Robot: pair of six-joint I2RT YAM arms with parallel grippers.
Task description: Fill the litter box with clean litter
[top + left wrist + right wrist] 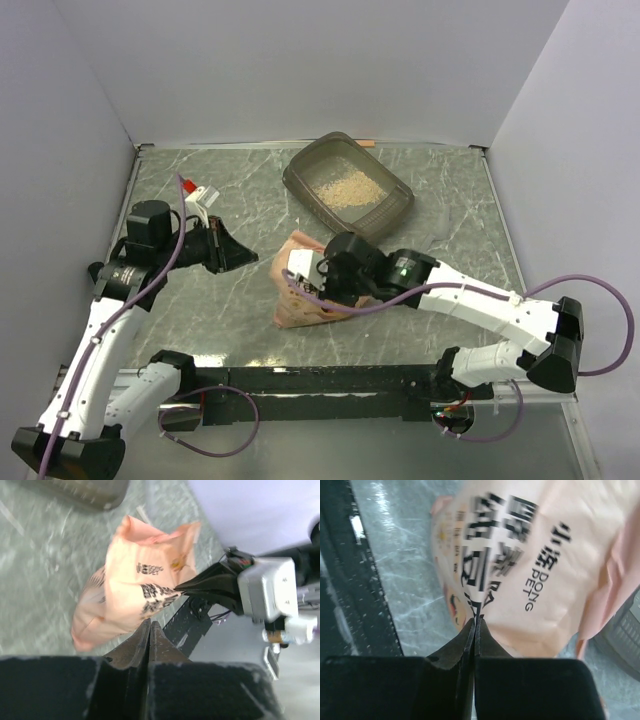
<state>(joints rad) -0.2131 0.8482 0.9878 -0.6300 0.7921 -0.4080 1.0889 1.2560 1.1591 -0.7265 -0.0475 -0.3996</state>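
Right hand [475, 624] was closed, its tips pinching the printed film of the orange-pink bag [298, 310], which stood near the middle of the counter [450, 210]. Left hand [150, 628] was closed on nothing, positioned left of the bag and apart from it. Litter box [300, 178] sat at the far side of the counter, beyond the bag and near it. Clean litter [347, 187] lay as a pale patch on its floor, covering only part.

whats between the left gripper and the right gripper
The orange-pink printed bag: the right gripper pinches its film, the left gripper points at its left side. Clearest in the left wrist view.
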